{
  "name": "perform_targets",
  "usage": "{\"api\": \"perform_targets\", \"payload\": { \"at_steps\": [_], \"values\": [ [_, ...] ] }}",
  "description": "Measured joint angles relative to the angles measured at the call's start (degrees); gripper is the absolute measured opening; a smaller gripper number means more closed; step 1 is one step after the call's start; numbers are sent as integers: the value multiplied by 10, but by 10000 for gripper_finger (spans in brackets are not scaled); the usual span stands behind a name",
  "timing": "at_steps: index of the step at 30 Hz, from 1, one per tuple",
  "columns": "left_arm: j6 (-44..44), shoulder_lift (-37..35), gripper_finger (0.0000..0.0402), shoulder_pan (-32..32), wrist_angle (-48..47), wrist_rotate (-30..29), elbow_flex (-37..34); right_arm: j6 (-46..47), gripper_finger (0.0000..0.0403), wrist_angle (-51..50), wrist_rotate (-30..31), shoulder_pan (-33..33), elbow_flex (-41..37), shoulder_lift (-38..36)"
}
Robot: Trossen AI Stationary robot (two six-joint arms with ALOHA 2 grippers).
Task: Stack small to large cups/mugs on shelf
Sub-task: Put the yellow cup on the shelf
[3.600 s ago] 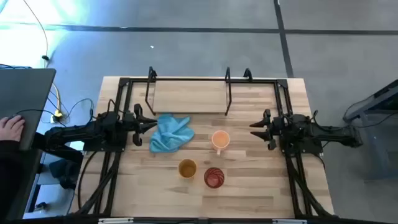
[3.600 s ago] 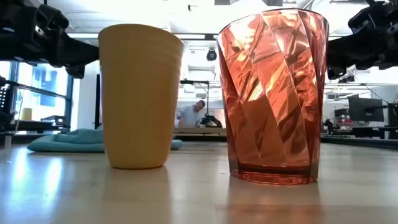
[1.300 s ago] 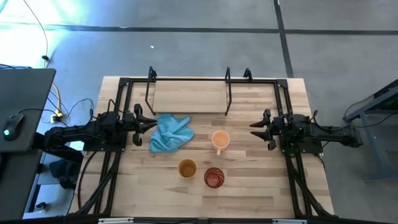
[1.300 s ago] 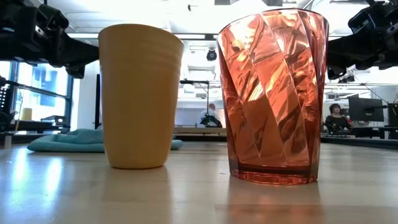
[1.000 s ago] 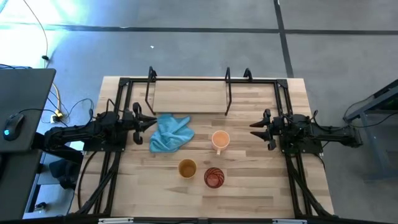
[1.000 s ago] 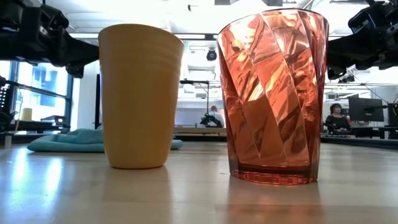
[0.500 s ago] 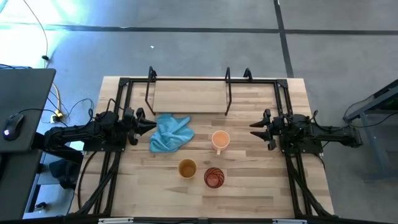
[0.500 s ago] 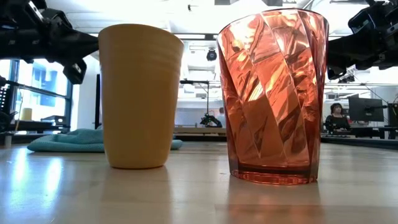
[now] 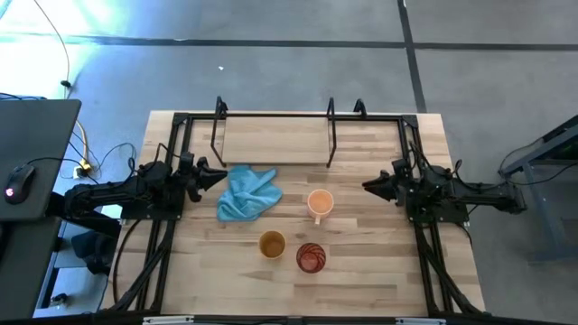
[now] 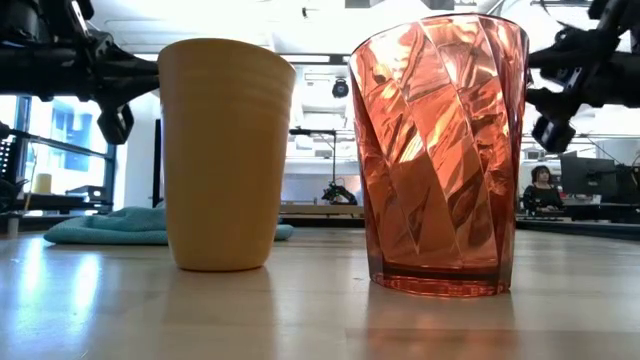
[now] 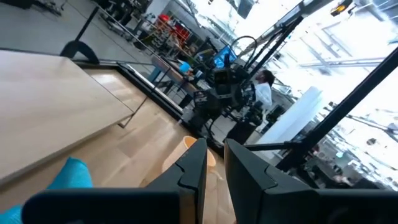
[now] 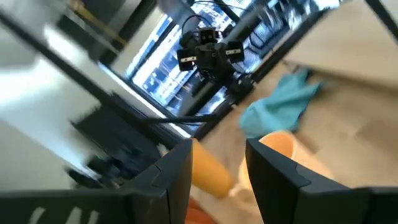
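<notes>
From where I stand, nothing here can be read: no lettering, label, brand mark, number or sign shows on any surface in any view, and the room's far background is too blurred to make out writing.
</notes>
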Motion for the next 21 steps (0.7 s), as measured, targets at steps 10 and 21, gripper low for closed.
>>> {"api": "perform_targets", "payload": {
  "at_steps": [10,21],
  "values": [
    [0,0,46,0,-34,11,0,43,140,1,1,0,0,0],
    [-83,0,46,0,-29,60,0,43,140,0,1,0,0,0]
  ]
}}
